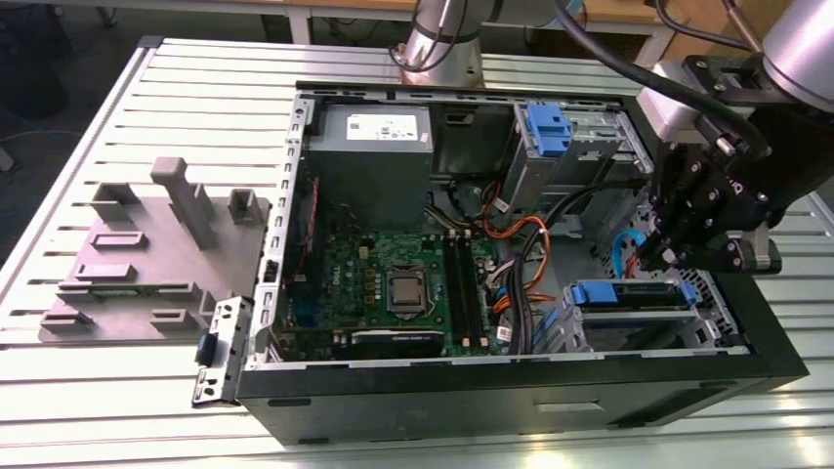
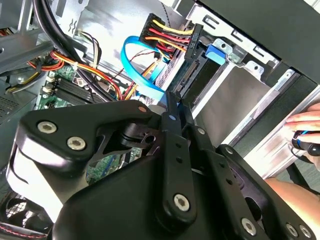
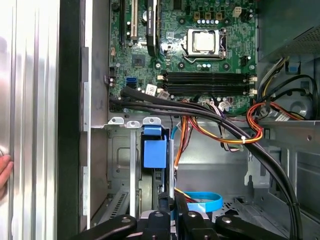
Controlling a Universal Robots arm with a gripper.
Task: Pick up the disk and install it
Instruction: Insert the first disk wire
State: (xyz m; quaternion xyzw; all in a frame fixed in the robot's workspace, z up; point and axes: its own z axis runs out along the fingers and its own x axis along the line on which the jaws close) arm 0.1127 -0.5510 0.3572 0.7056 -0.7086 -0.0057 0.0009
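Already bayed: disk in the case, claw nearly closed

Case (image 1: 521,396) lies open on its side. Disk (image 1: 639,328) (image 2: 225,105) stands on edge in the bay at the case's near corner, on the exterior view's right. Claw (image 1: 649,262) (image 2: 172,107) (image 3: 170,196) hangs just above the disk's blue end, fingers nearly together. Whether they touch the disk is unclear.

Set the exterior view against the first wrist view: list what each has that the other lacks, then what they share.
Exterior view: the grey fixture block on the table beside the case, and the arm's base column. First wrist view: a person's hand outside the case. Shared: the processor socket, the blue tab and the claw near it.
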